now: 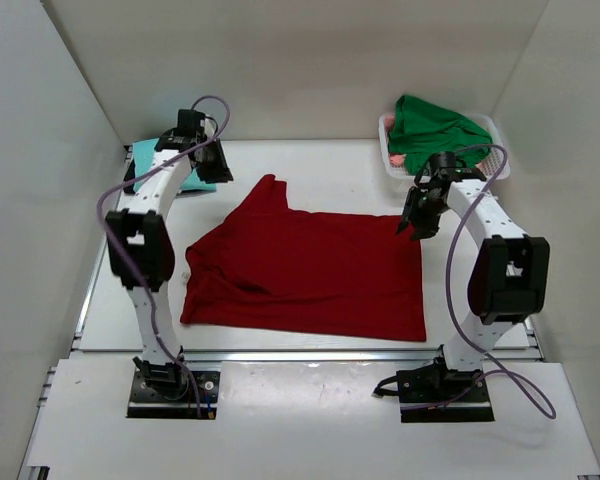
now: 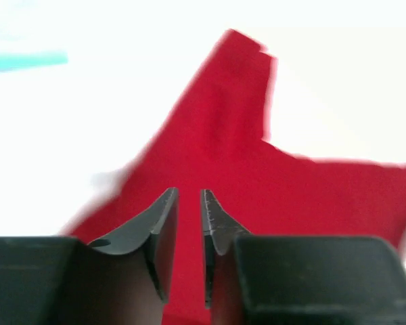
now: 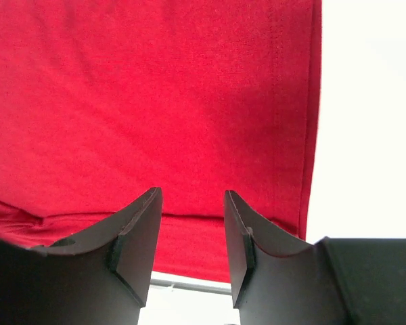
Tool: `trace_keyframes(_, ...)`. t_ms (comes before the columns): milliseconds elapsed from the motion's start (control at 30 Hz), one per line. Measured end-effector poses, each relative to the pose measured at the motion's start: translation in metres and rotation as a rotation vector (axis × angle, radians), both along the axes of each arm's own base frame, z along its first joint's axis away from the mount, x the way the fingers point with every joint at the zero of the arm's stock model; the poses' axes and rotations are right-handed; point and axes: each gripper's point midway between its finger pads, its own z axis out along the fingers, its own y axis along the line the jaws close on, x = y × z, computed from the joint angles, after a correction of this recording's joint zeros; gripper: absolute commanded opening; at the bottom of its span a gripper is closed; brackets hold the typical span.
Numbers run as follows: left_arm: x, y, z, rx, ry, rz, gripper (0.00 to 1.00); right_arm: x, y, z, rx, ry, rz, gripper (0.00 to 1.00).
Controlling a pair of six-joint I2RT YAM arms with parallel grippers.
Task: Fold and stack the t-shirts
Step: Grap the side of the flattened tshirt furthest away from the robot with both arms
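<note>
The dark red t-shirt (image 1: 310, 270) lies spread flat in the middle of the table, one sleeve pointing to the back left. The light teal t-shirt (image 1: 148, 160) lies at the back left, partly under my left arm. The bright green t-shirt (image 1: 435, 128) is heaped in the basket. My left gripper (image 1: 215, 170) hovers near the red sleeve (image 2: 237, 88); in its wrist view the gripper (image 2: 189, 193) is open by a narrow gap, nothing in it. My right gripper (image 1: 415, 222) hangs over the red t-shirt's back right corner; its wrist view shows the gripper (image 3: 192, 191) open and empty above the hem (image 3: 311, 135).
A white lattice basket (image 1: 496, 150) stands at the back right corner. White walls close in the table on the left, back and right. A metal rail (image 1: 300, 355) runs along the table's near edge, just below the red t-shirt's front hem.
</note>
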Motion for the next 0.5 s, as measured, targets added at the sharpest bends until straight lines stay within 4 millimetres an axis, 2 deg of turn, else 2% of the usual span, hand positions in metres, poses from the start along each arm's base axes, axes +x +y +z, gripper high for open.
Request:
trace_keyframes(33,0.013,0.005,-0.022,0.006,0.034,0.006,0.3,0.001,0.001,-0.007,-0.004,0.019,0.007,0.4)
trace_keyframes(67,0.024,0.011,-0.048,0.011,0.073,0.013,0.33,0.001,0.002,-0.012,-0.006,0.034,0.012,0.4)
trace_keyframes(100,0.029,0.018,-0.071,0.014,0.115,0.02,0.43,0.0,0.003,-0.016,-0.007,0.047,0.016,0.39)
trace_keyframes(133,0.03,0.026,-0.097,0.019,0.165,0.027,0.49,-0.001,0.004,-0.018,-0.009,0.055,0.023,0.39)
trace_keyframes(167,0.027,0.032,-0.114,0.024,0.207,0.03,0.49,-0.001,0.005,-0.019,-0.009,0.057,0.025,0.39)
trace_keyframes(233,0.022,0.043,-0.139,0.029,0.271,0.044,0.51,-0.002,0.006,-0.02,-0.01,0.057,0.029,0.4)
trace_keyframes(300,0.021,0.05,-0.151,0.029,0.299,0.052,0.53,-0.003,0.005,-0.025,-0.013,0.059,0.029,0.39)
trace_keyframes(367,0.024,0.05,-0.152,0.024,0.294,0.05,0.54,-0.006,0.002,-0.032,-0.021,0.071,0.021,0.39)
trace_keyframes(500,0.03,0.025,-0.144,-0.005,0.26,-0.004,0.56,-0.01,-0.007,-0.046,-0.021,0.097,-0.009,0.4)
